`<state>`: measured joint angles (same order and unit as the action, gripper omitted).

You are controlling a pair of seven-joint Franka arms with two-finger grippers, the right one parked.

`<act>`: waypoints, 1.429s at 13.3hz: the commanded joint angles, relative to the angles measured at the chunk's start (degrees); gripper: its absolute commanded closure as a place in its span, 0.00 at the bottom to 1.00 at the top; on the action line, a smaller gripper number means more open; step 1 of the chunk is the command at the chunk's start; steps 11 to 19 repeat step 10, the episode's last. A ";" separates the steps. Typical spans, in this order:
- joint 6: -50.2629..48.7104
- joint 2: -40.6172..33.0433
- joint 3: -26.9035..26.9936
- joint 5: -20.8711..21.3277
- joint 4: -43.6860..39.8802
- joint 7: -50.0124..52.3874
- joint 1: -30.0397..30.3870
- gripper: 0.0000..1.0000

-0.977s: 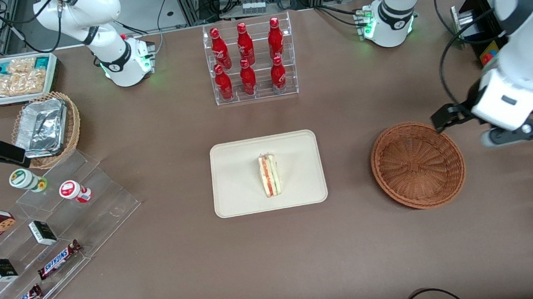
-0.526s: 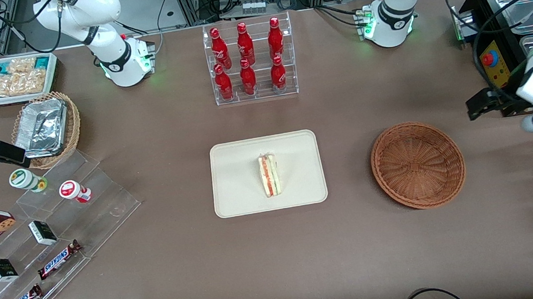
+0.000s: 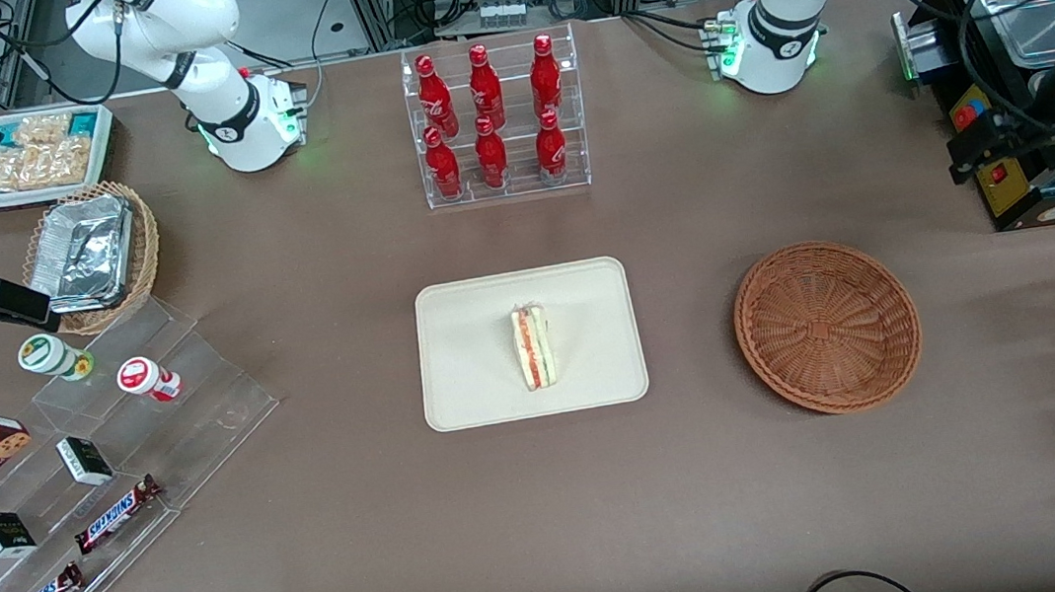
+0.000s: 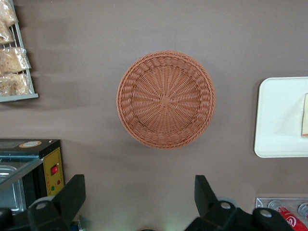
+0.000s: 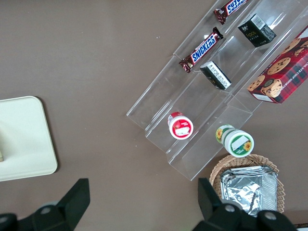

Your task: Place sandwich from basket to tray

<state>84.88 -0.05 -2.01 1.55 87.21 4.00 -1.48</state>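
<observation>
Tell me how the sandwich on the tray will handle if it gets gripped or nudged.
The sandwich is layered bread and filling, so it is probably soft and would squash or split apart under a firm pinch. Standing on a narrow edge on the tray, it may topple if nudged. The gripper is open, away beside the basket.
</observation>
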 commanded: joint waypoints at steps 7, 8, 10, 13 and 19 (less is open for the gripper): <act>0.47 -2.06 1.31 -1.02 1.82 -1.10 -1.07 0.00; 0.38 -2.06 1.31 -0.94 1.82 -1.10 -1.07 0.00; 0.29 -1.70 1.31 -0.94 1.82 -1.01 -0.90 0.00; 0.29 -1.70 1.31 -0.94 1.82 -1.01 -0.90 0.00; 0.29 -1.70 1.31 -0.94 1.82 -1.01 -0.90 0.00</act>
